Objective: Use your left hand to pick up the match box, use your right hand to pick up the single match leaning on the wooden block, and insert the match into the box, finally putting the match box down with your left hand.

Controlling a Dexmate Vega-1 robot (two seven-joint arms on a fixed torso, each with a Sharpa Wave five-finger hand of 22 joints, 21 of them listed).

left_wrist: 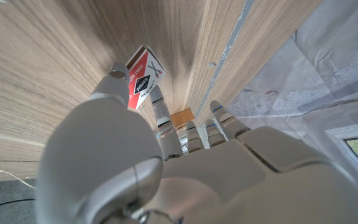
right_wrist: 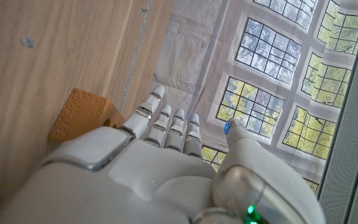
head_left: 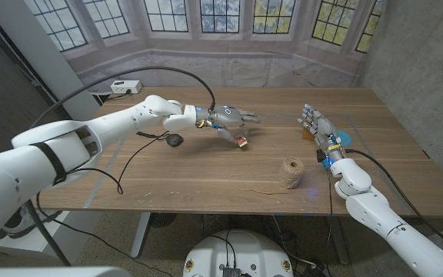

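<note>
Matchbox (left_wrist: 143,78) pinched in left hand (head_left: 229,121), above bench (head_left: 206,173).
Right hand (head_left: 318,127), fingers (right_wrist: 166,124) straight and empty beside wooden block (right_wrist: 82,115), should next pinch the match gently.

In the head view the match box (head_left: 241,141) is too small for its print to be read, and the left hand (head_left: 229,120) covers part of it. In the left wrist view its lower end is hidden behind the fingers (left_wrist: 158,112). The wooden block (head_left: 308,131) is mostly hidden behind the right hand (head_left: 320,127); in the right wrist view that hand covers one side of it. The match cannot be made out.
</note>
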